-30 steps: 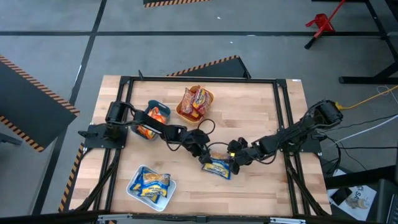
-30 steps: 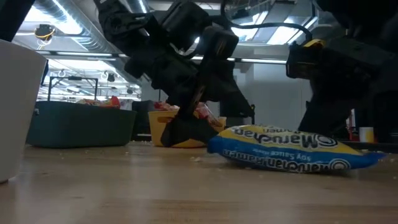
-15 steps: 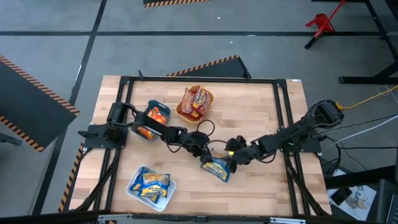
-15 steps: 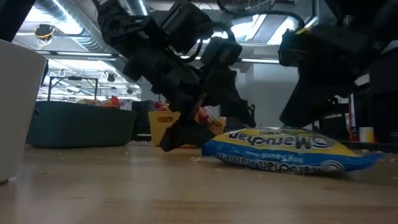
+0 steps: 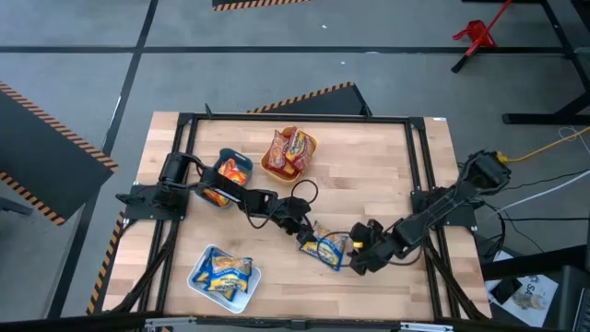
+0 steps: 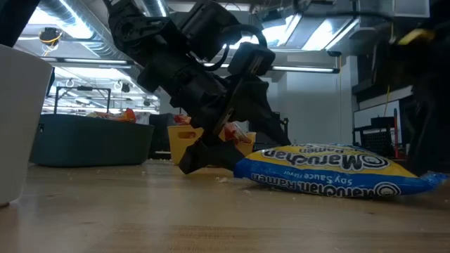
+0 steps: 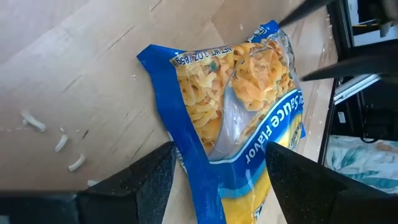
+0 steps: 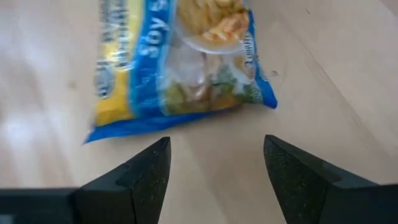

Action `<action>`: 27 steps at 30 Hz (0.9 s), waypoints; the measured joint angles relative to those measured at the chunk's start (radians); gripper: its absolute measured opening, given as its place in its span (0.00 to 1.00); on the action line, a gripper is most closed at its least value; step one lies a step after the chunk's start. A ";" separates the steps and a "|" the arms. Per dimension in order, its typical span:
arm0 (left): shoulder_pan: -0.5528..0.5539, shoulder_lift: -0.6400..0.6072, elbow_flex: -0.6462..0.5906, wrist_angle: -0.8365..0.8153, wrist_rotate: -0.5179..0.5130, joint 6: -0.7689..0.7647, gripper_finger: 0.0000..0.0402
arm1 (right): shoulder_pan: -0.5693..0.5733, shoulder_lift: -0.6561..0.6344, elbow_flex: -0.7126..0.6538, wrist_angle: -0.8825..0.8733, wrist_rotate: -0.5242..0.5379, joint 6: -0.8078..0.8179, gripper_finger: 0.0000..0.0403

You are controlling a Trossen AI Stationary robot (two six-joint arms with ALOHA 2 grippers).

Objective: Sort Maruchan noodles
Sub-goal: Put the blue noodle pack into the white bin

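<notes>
White tray [image 5: 198, 281]: blue-yellow packets [image 5: 224, 271].
Orange tray [image 5: 268, 165]: red packets [image 5: 289, 148].
Teal tray [image 5: 221, 167]: seemingly orange-red packets.
My left gripper [image 7: 217, 177]: open astride loose packet [image 7: 239, 118].
My right gripper [image 8: 214, 165]: open, beside it.

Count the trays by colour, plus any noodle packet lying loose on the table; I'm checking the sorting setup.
Teal tray: 1
Orange tray: 1
White tray: 1
Loose blue-and-yellow packet: 1
Total: 4
</notes>
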 joint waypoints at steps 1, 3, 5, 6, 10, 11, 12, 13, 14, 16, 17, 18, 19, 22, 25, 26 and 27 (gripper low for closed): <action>-0.001 0.000 0.000 0.001 -0.001 -0.001 0.61 | -0.003 0.021 0.000 0.009 0.000 -0.002 0.60; -0.003 0.000 0.000 0.002 -0.002 -0.001 0.61 | -0.018 0.063 0.000 0.040 0.003 -0.018 0.60; -0.004 0.000 0.000 0.002 0.001 -0.011 0.61 | -0.035 0.086 0.000 0.083 0.002 -0.053 0.60; -0.005 0.000 0.000 0.002 0.002 -0.021 0.61 | -0.048 0.095 0.002 0.111 0.001 -0.067 0.60; -0.005 0.000 0.000 0.010 0.002 -0.033 0.61 | -0.095 0.109 0.003 0.168 -0.018 -0.132 0.60; -0.005 0.000 -0.001 0.015 0.003 -0.044 0.61 | -0.106 0.109 0.003 0.172 -0.023 -0.146 0.60; -0.005 0.000 -0.001 0.017 0.003 -0.052 0.61 | -0.116 0.109 0.002 0.176 -0.027 -0.161 0.60; -0.005 0.001 -0.001 0.021 0.004 -0.053 0.61 | -0.124 0.110 0.002 0.180 -0.030 -0.172 0.60; -0.005 0.001 -0.001 0.024 0.004 -0.053 0.61 | -0.131 0.111 0.002 0.185 -0.031 -0.186 0.60; -0.005 0.001 -0.001 0.025 0.004 -0.055 0.61 | -0.138 0.111 0.001 0.192 -0.035 -0.198 0.60; -0.005 0.001 -0.002 0.026 0.004 -0.055 0.60 | -0.139 0.111 0.001 0.196 -0.032 -0.207 0.60; -0.006 0.001 -0.002 0.027 0.004 -0.056 0.59 | -0.139 0.112 0.001 0.198 -0.024 -0.210 0.60; -0.007 0.001 -0.002 0.028 0.004 -0.058 0.58 | -0.138 0.113 0.000 0.199 -0.019 -0.211 0.60; -0.011 0.001 -0.002 0.031 0.006 -0.079 0.53 | -0.139 0.113 0.000 0.198 -0.019 -0.213 0.60; -0.018 0.001 -0.002 0.035 0.017 -0.079 0.45 | -0.138 0.113 0.000 0.197 -0.019 -0.213 0.60; -0.020 0.001 -0.002 0.037 0.029 -0.081 0.42 | -0.138 0.113 0.000 0.197 -0.022 -0.213 0.60; -0.020 0.001 -0.002 0.038 0.044 -0.084 0.40 | -0.138 0.111 0.000 0.197 -0.029 -0.213 0.60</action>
